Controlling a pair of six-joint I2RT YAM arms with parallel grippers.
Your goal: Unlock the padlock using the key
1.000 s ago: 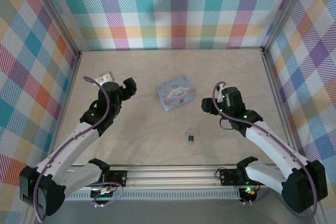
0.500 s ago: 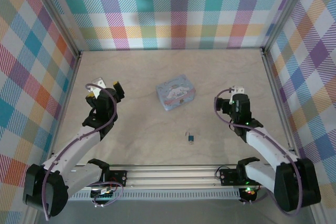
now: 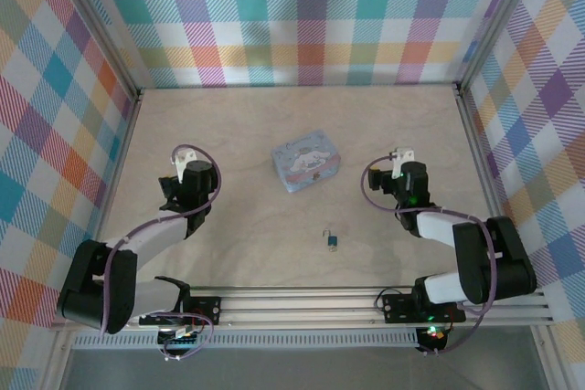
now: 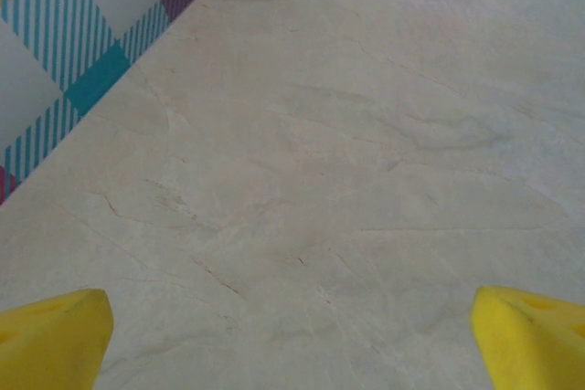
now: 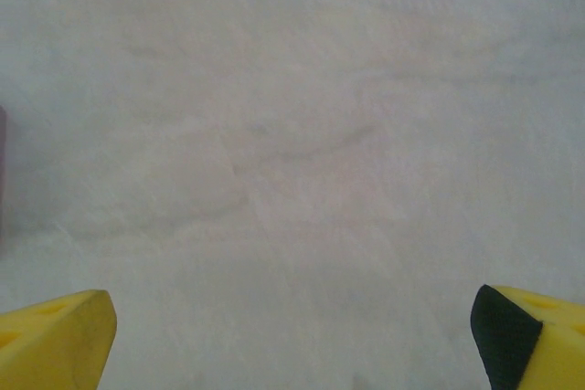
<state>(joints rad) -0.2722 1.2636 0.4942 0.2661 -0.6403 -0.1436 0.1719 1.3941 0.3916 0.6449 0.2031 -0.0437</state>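
The padlock [image 3: 333, 242], a tiny blue body with a thin dark loop, lies on the table in front of the tin, between the two arms. I cannot tell the key apart from it at this size. My left gripper [image 3: 186, 184] hangs over the table at the left, well away from the padlock. In its wrist view its yellow fingertips [image 4: 55, 340] stand wide apart over bare table, so my left gripper [image 4: 292, 344] is open. My right gripper [image 3: 402, 180] is over the table at the right. It [image 5: 292, 340] is open too, with nothing between its fingertips [image 5: 55, 335].
A pale blue cartoon-printed tin [image 3: 306, 161] stands behind the padlock at mid-table. Plaid walls [image 3: 64, 134] close in the left, right and far sides. The metal rail [image 3: 292, 303] holding the arm bases runs along the near edge.
Both arms have lowered their grippers toward the table. The right gripper's jaws have opened wider. Padlock and tin have not moved.
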